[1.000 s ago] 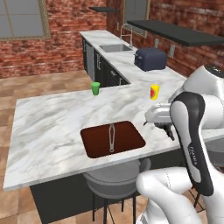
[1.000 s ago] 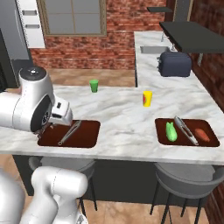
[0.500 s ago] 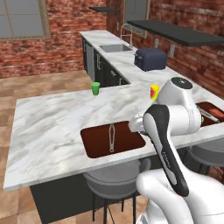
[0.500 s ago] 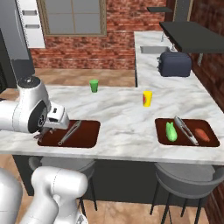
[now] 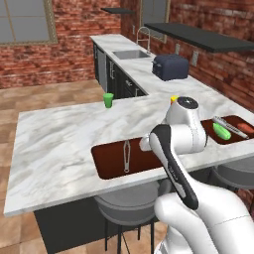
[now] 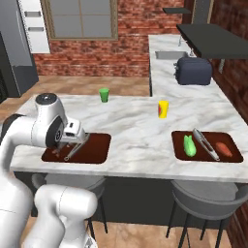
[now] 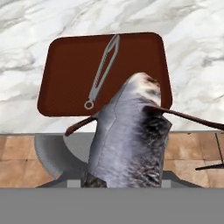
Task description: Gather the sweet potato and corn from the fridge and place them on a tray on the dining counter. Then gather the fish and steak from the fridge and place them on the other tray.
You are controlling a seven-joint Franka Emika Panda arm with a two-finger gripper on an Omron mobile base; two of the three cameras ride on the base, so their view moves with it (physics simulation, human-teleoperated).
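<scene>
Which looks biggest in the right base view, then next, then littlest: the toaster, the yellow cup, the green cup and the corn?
1. toaster, clearly largest, though far from the camera.
2. yellow cup and corn: these look about alike, so no ranking between them.
3. green cup, smallest looking, but it stands farther back, so that is unsure.

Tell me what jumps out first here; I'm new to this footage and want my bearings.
The grey fish held in the tool looms in the hand view, above the near tray, where metal tongs lie. In the right base view, the far tray carries the green corn, the sweet potato and another pair of tongs.
</scene>
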